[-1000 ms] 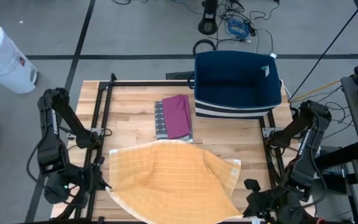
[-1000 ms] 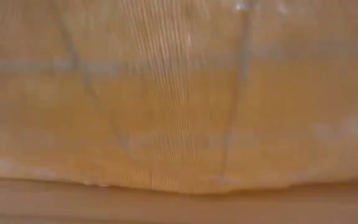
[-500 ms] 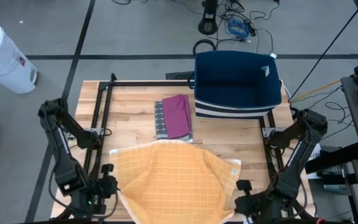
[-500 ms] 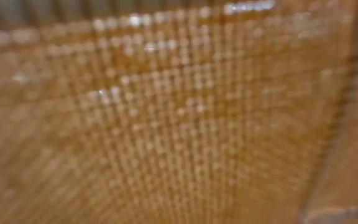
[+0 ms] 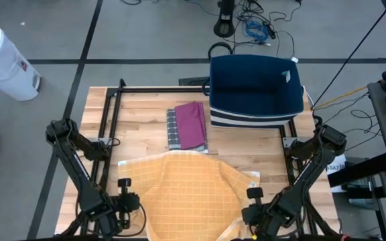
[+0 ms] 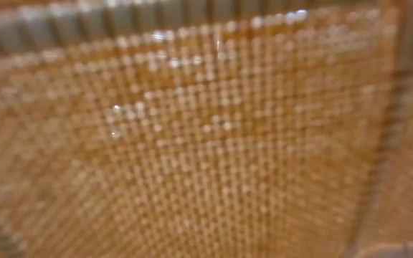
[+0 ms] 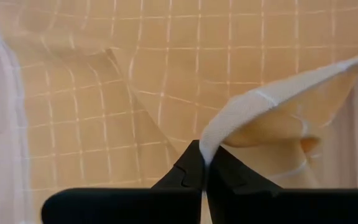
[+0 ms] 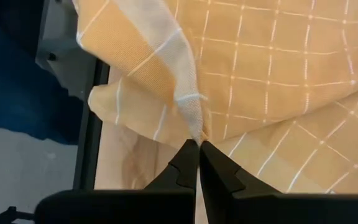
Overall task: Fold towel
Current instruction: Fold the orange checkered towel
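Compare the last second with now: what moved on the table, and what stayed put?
Both arms swung inward along the table's near edge, the left gripper and right gripper drawing closer together, jaws shut on the orange towel throughout. The towel's near edge narrowed and bunched. The folded purple cloth, blue basket and white bin stayed where they were.

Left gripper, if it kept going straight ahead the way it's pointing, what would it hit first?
The left gripper, shut on the towel's edge, faces more of that towel lying right ahead, so the cloth comes first. How far off it lies is unclear.
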Robot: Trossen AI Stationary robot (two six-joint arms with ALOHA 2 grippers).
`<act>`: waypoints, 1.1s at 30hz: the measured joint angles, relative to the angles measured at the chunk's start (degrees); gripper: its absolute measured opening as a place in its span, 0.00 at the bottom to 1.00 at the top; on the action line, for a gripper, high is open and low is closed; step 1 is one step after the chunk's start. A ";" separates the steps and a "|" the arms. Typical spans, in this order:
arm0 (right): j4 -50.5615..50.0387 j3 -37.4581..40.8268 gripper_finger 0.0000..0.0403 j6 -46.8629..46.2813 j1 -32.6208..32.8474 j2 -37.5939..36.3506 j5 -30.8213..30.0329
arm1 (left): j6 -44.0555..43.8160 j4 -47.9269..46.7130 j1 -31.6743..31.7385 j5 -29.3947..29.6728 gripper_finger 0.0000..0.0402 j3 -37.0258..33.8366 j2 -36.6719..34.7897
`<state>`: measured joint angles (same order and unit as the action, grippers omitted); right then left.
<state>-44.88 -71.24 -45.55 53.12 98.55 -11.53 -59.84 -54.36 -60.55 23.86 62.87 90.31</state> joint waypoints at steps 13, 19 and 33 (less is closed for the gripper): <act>-0.39 0.00 0.00 -0.25 -0.04 -0.27 -0.35 | -9.27 0.66 -2.28 1.33 0.04 0.00 0.43; -0.24 0.00 0.00 -0.21 -0.05 -0.27 -0.35 | -13.39 5.94 -5.11 -2.05 0.09 0.00 0.43; -1.27 0.00 0.00 1.43 -1.59 -0.27 -0.41 | -24.60 11.55 -10.69 -1.93 0.37 0.00 0.43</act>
<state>-46.15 -71.24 -44.12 51.53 98.28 -11.94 -84.44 -42.81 -71.24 21.94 62.87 90.74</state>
